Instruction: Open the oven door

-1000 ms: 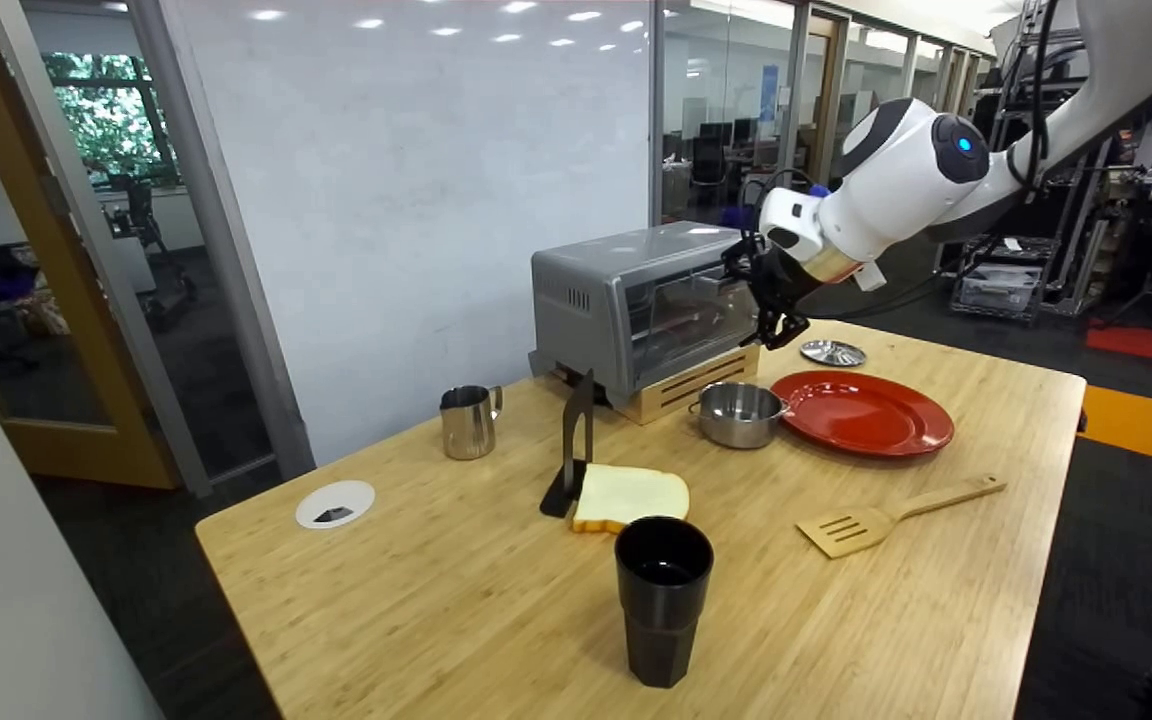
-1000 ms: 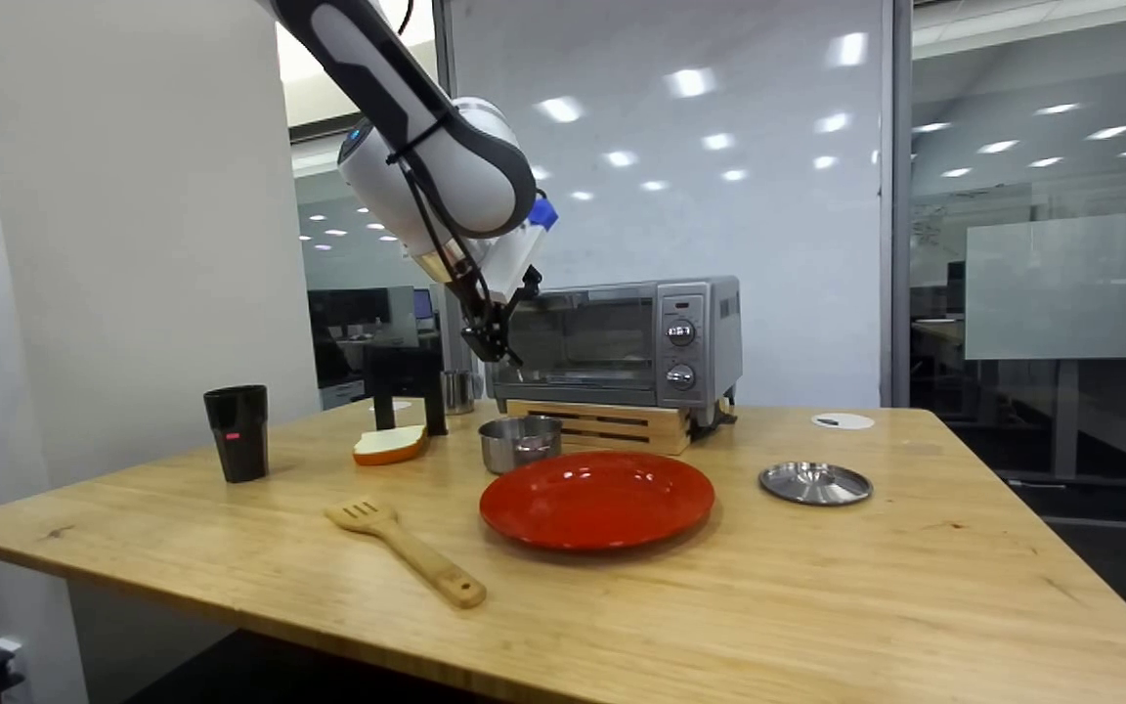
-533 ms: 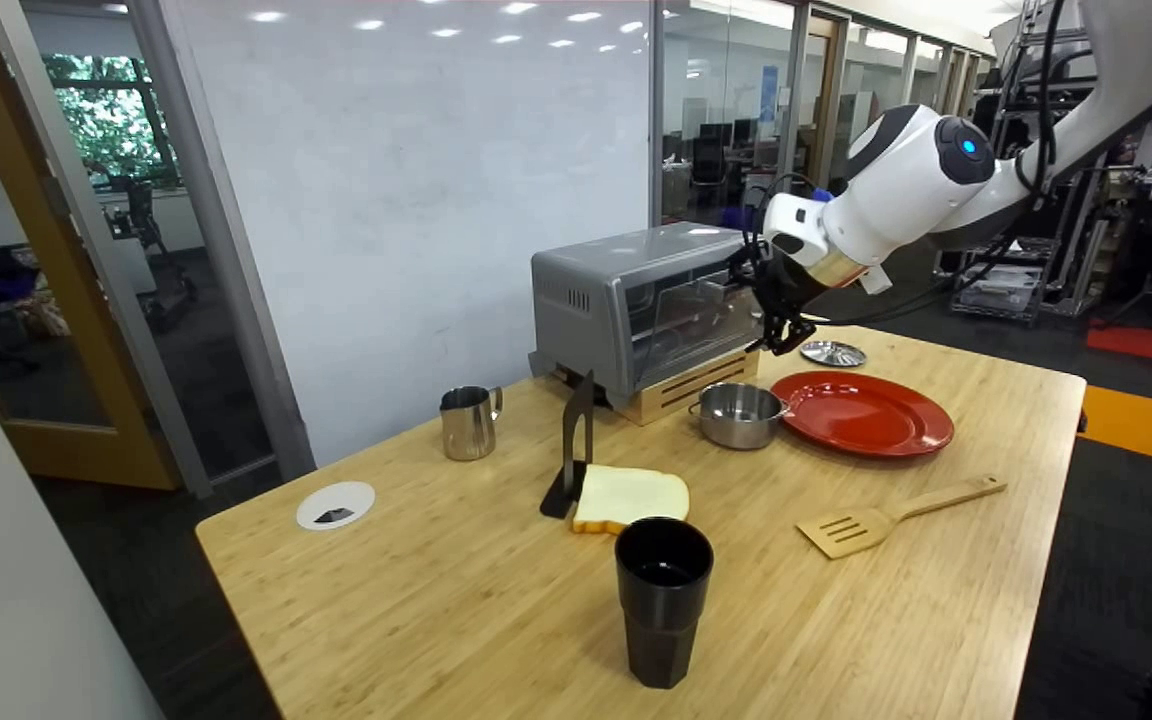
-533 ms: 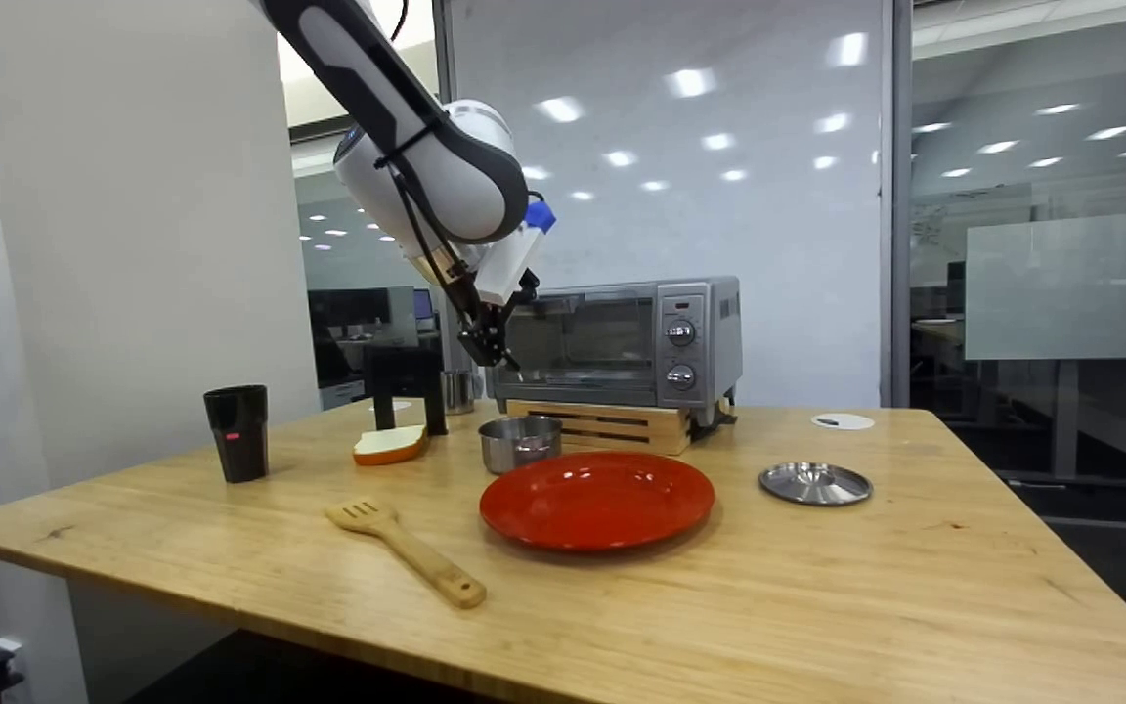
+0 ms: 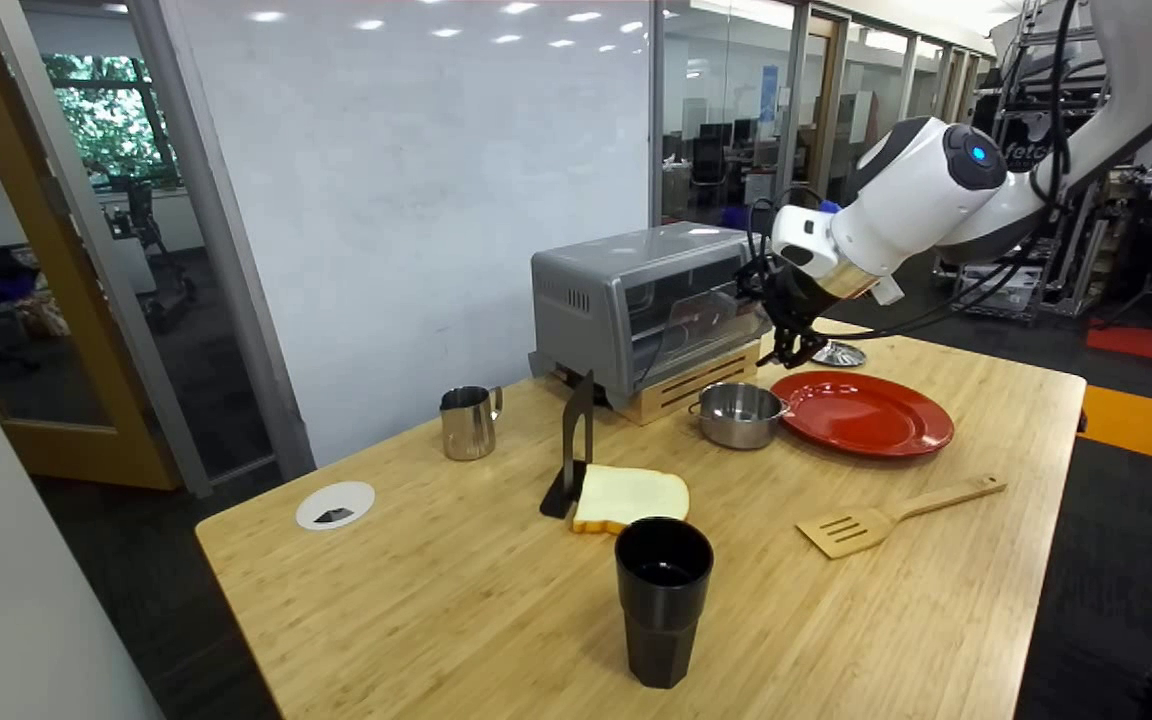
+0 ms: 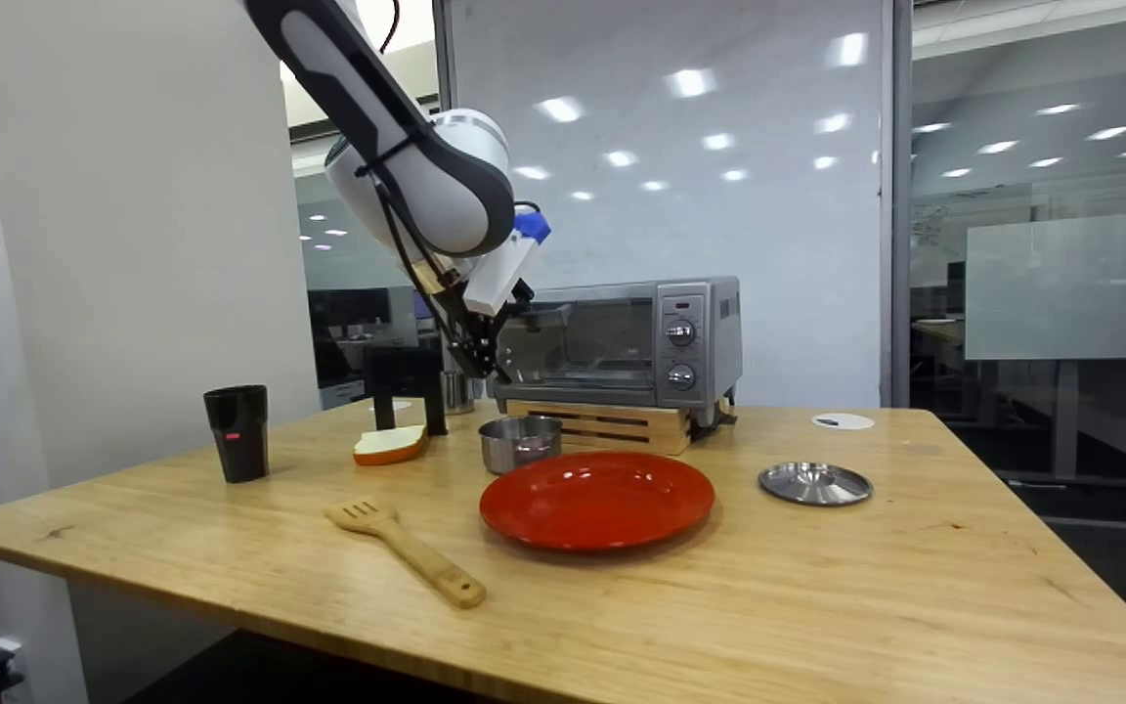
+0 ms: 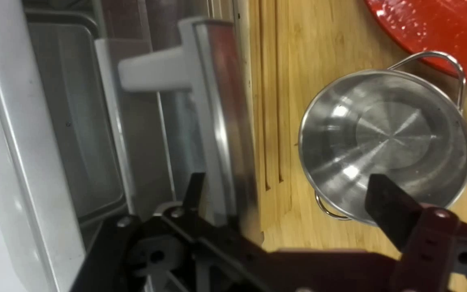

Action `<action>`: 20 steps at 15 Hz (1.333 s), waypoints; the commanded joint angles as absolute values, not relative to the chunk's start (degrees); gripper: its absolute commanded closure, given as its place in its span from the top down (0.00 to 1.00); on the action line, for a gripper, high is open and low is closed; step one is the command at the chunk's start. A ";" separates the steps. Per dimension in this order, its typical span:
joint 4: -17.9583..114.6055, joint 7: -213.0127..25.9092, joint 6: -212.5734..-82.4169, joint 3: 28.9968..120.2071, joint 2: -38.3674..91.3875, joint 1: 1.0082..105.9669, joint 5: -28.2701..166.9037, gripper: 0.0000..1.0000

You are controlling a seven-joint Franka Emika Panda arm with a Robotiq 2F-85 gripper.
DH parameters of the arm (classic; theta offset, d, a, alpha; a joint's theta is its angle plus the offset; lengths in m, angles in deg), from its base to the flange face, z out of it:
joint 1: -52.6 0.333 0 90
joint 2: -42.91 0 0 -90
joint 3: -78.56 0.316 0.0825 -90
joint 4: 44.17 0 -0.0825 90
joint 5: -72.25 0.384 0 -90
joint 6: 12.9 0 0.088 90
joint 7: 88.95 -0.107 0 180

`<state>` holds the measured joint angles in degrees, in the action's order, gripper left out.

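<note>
The oven door [image 5: 704, 322] of the silver toaster oven [image 5: 586, 310] is tilted partly open, its top leaning outward. Its lower frame shows in an exterior view [image 6: 573, 375]. In the wrist view the door handle [image 7: 219, 121], a grey bar with a shiny strip, runs between the spread fingers. My gripper [image 7: 286, 176] is open, also seen in both exterior views [image 5: 786, 354] [image 6: 497, 370]. One finger [image 7: 195, 188] is on the oven side of the handle, close to it; contact cannot be told. The opposite finger [image 7: 387, 202] is over the steel pot [image 7: 387, 138].
The oven stands on a slatted wooden stand [image 5: 701, 385]. The pot and a red plate [image 5: 866, 412] stand in front. A steel pitcher [image 5: 468, 425], black holder [image 5: 576, 445], bread slice [image 5: 631, 497], black cup [image 5: 664, 600], spatula [image 5: 861, 527] and lid [image 6: 815, 483] are on the table.
The door has tilted further outward and down. My gripper has moved away from the oven and lower, along with the door's top edge. The other objects stay in place.
</note>
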<state>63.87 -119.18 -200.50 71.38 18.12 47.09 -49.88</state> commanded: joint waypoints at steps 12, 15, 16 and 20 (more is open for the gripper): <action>68.47 -118.71 -200.97 70.19 19.63 48.39 -49.80 1.00; 69.06 -118.79 -200.87 70.23 19.85 48.40 -49.83 1.00; 69.33 -118.80 -200.97 70.19 19.94 48.42 -49.81 1.00; 70.55 -118.86 -200.96 70.29 20.38 48.38 -49.85 1.00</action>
